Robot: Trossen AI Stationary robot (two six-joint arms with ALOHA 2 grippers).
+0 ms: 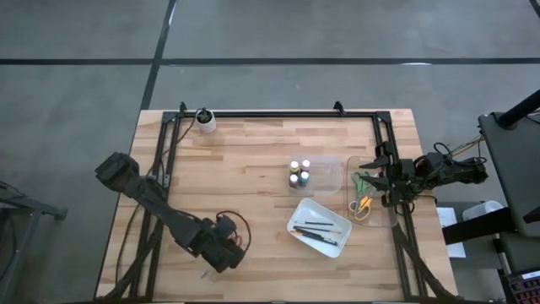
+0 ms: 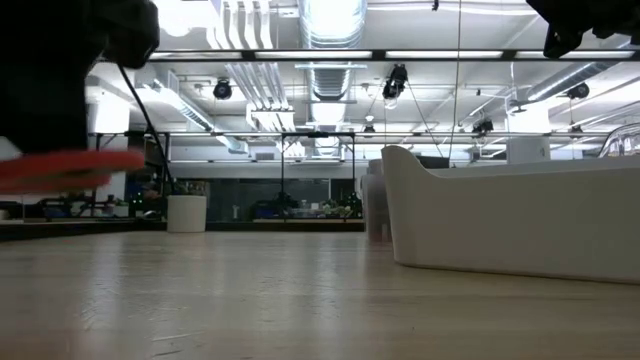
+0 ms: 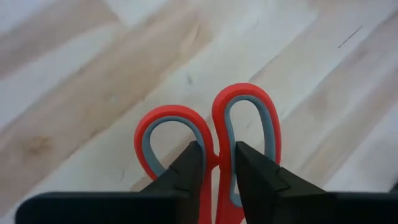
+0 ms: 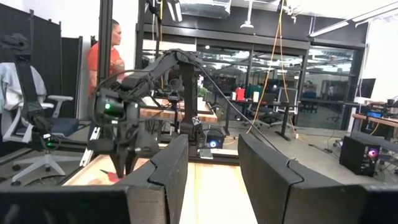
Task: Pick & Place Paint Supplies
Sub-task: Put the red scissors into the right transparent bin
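Red-handled scissors [image 3: 214, 134] with grey-lined loops sit in my left gripper [image 3: 217, 154], which hangs over the table's near left part [image 1: 221, 255]; in the low view they show as a red blur [image 2: 70, 170] above the wood. My right gripper [image 4: 212, 165] is open and hovers at the table's right edge [image 1: 385, 179] above a clear container [image 1: 384, 215], in which the green-handled scissors [image 1: 360, 180] and yellow-handled scissors [image 1: 364, 205] lie. Several paint bottles [image 1: 299, 173] stand upright mid-table. Thin dark brushes [image 1: 321, 230] lie in the white tray [image 1: 297, 218]. My left gripper pinches the red scissors between its two fingers [image 3: 189, 167] at the neck where the two handle loops meet [image 3: 216, 160]. The loops stick out past the fingertips; the blade tips poke out past the gripper's near left side. The fingers slant down toward the table. The scissors are lifted clear of the wood.
A small white cup [image 1: 205, 120] stands near the far left corner. A black frame [image 1: 278, 113] runs along the far edge and down both sides. Bare wood lies between my left gripper and the tray. A person [image 4: 109, 59] stands in the room beyond the table.
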